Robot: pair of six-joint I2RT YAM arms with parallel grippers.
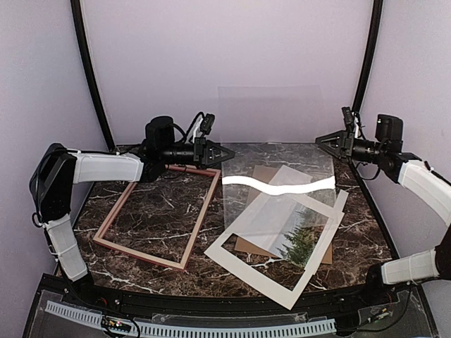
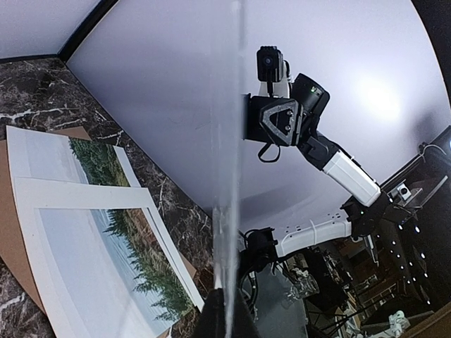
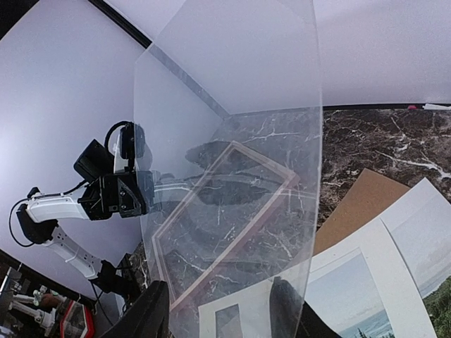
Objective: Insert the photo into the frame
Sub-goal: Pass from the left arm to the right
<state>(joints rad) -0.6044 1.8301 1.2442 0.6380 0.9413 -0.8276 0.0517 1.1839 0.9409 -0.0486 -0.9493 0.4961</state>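
Sheet (image 1: 275, 120) upright in left fingers (image 1: 223, 151); frame (image 1: 203, 218) flat beside mat (image 1: 246, 270), photo (image 1: 303, 243) beneath

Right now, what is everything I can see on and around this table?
frame: one, pink-red, lying flat on the left of the table.
clear sheet: one, see-through, standing upright over the far side, between the two grippers.
mat: one, white, flat on the right, lying over the photo.
photo: one, green trees and pale sky with a white border, partly under the mat.
cardboard board: one, brown, beneath the photo and mat.
table: one, dark marble with white veins, under everything.
left gripper: one, black, shut on the sheet's left edge.
right gripper: one, black, open at the sheet's right edge.
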